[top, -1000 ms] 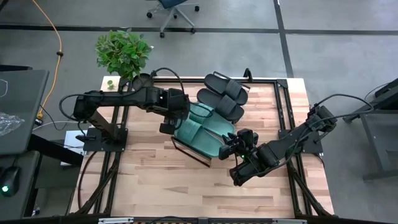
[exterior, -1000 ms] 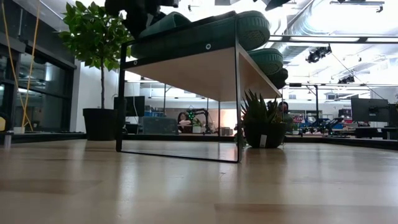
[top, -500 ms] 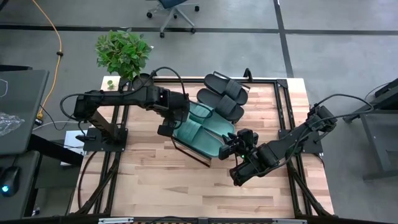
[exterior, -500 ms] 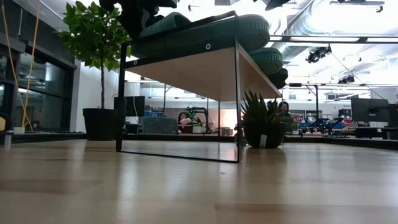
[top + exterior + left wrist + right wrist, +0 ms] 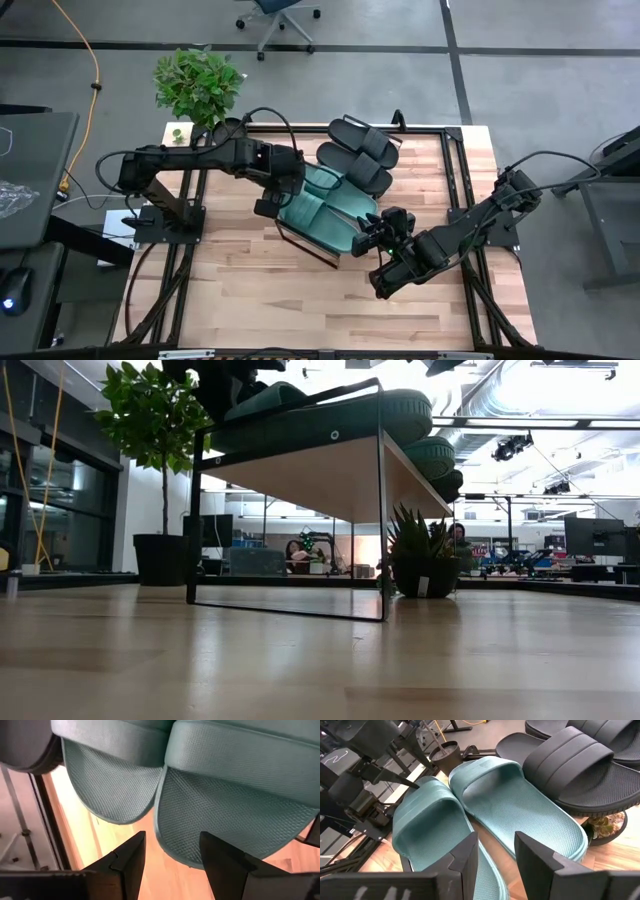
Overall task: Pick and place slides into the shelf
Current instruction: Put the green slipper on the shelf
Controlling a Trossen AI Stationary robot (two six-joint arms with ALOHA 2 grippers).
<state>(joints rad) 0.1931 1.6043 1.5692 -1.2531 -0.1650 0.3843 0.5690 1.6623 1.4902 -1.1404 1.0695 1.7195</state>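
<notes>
Two teal slides (image 5: 325,212) lie side by side on the slanted shelf (image 5: 300,470), soles down, and two black slides (image 5: 360,155) lie beyond them on the same board. My left gripper (image 5: 270,206) is open and empty at the shelf's left side, just short of the teal slides' rounded ends (image 5: 220,815). My right gripper (image 5: 366,240) is open and empty at the shelf's near right side, facing the teal slides (image 5: 520,815) and the black slides (image 5: 580,765).
A leafy potted plant (image 5: 197,85) stands on the table's far left corner. A small succulent (image 5: 415,555) stands behind the shelf. Bare wooden tabletop (image 5: 300,300) stretches toward the near edge. The shelf's thin dark frame (image 5: 305,247) reaches the table.
My left gripper has held still beside the teal slides. The slides stay on the shelf.
</notes>
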